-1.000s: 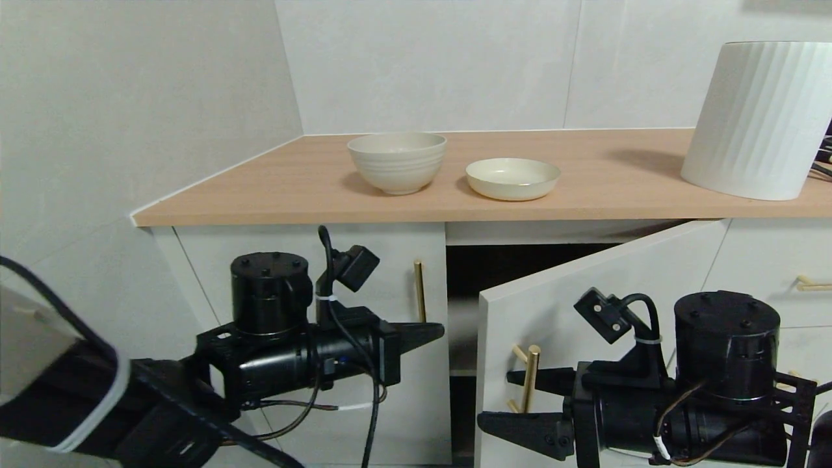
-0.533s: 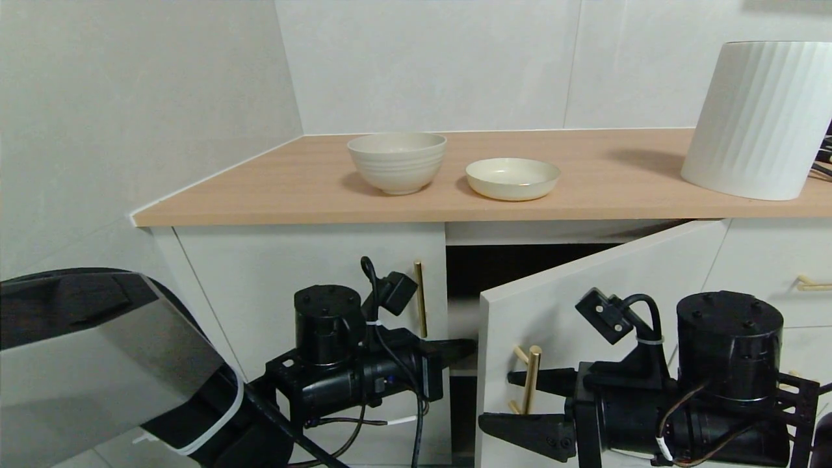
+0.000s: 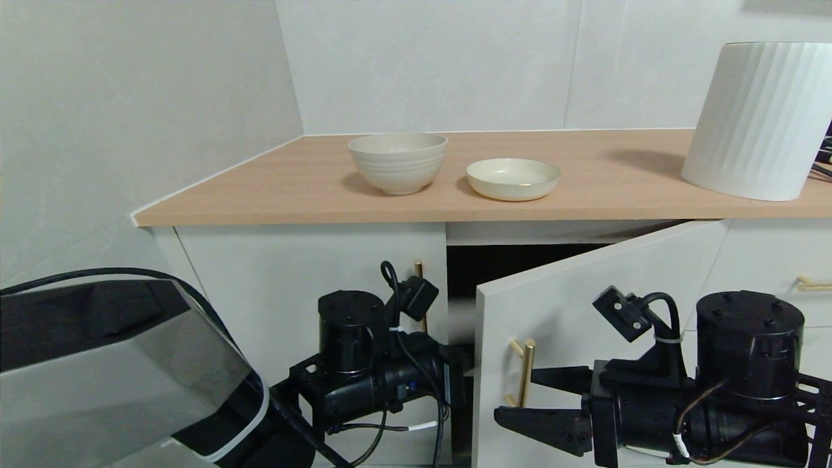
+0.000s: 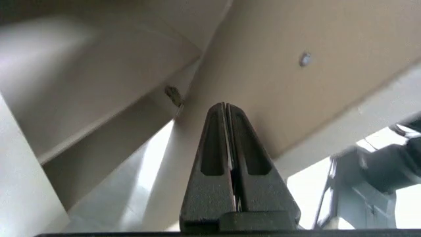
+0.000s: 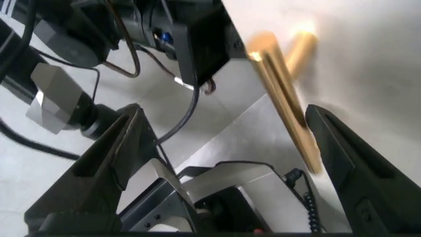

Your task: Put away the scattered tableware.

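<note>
A ribbed cream bowl [image 3: 398, 162] and a shallow cream dish [image 3: 513, 179] stand side by side on the wooden countertop [image 3: 273, 188]. Below them a white cabinet door [image 3: 585, 292] hangs partly open. My left gripper [image 3: 463, 369] pokes into the gap at the door's edge; in the left wrist view it [image 4: 225, 108] is shut and empty, its tip against the door's inner face. My right gripper [image 3: 530, 400] is open in front of the door, its fingers either side of the gold handle [image 3: 523, 370] without closing on it; the handle [image 5: 283, 92] runs between the fingers [image 5: 115, 151].
A tall white ribbed shade [image 3: 760, 117] stands at the countertop's right end. The closed left door carries a gold handle [image 3: 420, 270], and another handle [image 3: 812, 283] shows on the far right drawer. Walls close the corner at the left and behind.
My left arm has swung right and down, bringing its shut gripper to the gap behind the door. The right gripper has drawn back slightly, and the door edge has shifted a little left.
</note>
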